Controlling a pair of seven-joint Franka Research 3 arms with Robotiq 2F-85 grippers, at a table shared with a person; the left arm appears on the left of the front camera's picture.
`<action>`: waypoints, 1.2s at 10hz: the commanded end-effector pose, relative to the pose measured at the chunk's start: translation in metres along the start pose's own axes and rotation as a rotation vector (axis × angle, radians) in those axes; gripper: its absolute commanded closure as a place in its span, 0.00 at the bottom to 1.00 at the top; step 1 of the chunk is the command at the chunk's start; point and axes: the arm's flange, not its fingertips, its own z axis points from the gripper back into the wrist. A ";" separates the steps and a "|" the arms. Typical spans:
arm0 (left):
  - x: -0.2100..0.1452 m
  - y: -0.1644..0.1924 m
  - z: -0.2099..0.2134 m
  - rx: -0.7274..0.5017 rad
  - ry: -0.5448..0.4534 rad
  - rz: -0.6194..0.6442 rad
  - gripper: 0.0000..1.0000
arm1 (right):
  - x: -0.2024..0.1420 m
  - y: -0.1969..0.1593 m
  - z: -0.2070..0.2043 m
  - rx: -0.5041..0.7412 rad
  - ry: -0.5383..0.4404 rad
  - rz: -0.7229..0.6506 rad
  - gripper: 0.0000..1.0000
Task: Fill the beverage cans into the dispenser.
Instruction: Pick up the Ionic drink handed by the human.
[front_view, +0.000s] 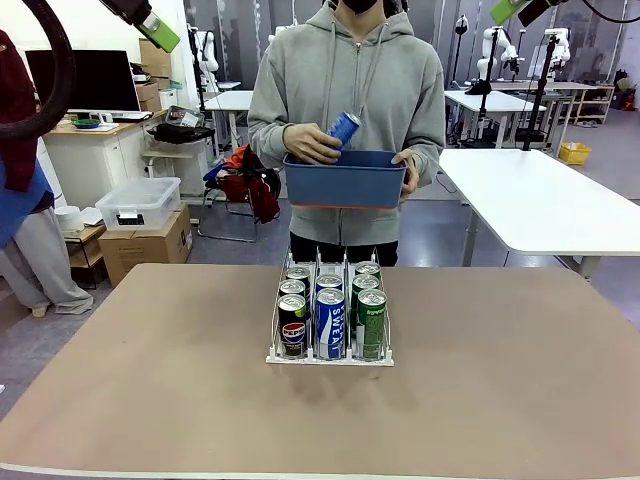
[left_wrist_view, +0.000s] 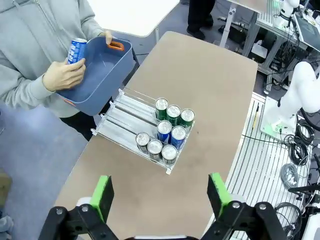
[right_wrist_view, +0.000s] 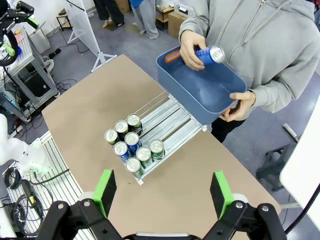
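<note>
Status: loading is mid-way and the robot is idle this beat. Left hand (left_wrist_view: 160, 190) and right hand (right_wrist_view: 162, 192) are both wide open with nothing between the fingers, parked high above the worktop (front_view: 150, 380) and tipped down at it. In the front view they sit at the top corners, well apart. The dispenser (left_wrist_view: 125, 114) lies below and ahead of each hand, roughly centred between the fingers in both wrist views, out of reach from this height. Eight cans (front_view: 330, 322) stand in it, bunched at the end nearer the hands: three black in one outer lane, three green in the other, two blue in the middle. The lane stretch beyond them is bare. Past the dispenser, on the side far from both hands, a person holds a blue bin (front_view: 345, 185) off the worktop. The person's hand (front_view: 312, 145) grips a blue can (front_view: 345, 127), tilted, over the bin. My read: the current step is can nine, likely bound for the middle lane, which is one short. If it's a handover, one arm has to drop and reach forward past the dispenser, fingers wide and square to the can body. It then closes on the side wall and feeds the can upright into the bare end of the middle lane. Risk: clipping the thin dividers or knocking the standing cans on the way over.
</note>
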 end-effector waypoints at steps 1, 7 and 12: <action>-0.005 0.002 0.002 -0.025 0.008 0.005 0.00 | -0.002 0.000 0.000 0.001 0.001 -0.002 0.00; -0.005 0.002 0.002 -0.025 0.008 0.005 0.00 | -0.002 0.000 0.000 0.001 0.001 -0.002 0.00; -0.005 0.002 0.002 -0.025 0.008 0.005 0.00 | -0.002 0.000 0.000 0.001 0.001 -0.002 0.00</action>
